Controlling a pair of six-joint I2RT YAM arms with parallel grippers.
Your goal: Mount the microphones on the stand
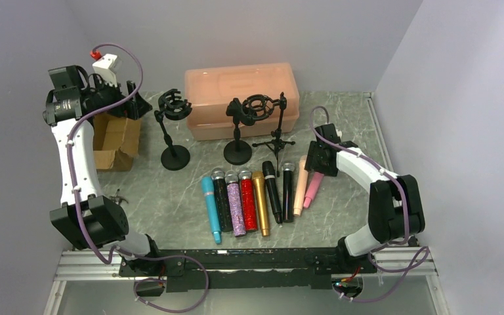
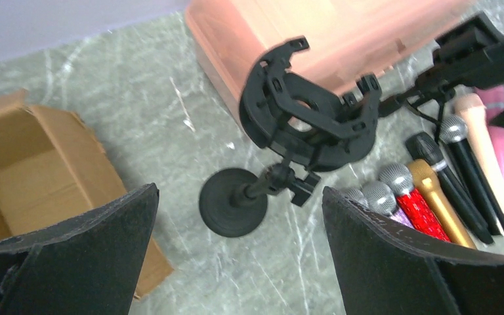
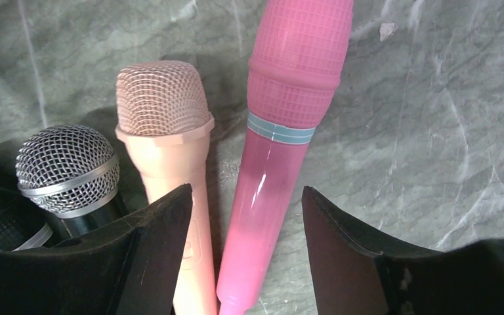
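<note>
Right end effector [image 3: 244, 197] spreads matte pads [image 3: 151, 249] around the glossy pink microphone [image 3: 272, 157], frame centre. Left end effector [image 2: 239, 191] gapes wide above a ring-topped black stand [image 2: 259, 105].

The top external camera looks down from above the near edge over the whole worktop [image 1: 170, 197]. The left wrist camera views the left stand [image 2: 289, 141] obliquely from the far left corner; the right wrist camera sits close over the pink microphone [image 3: 282, 131] (visible in all three).
</note>
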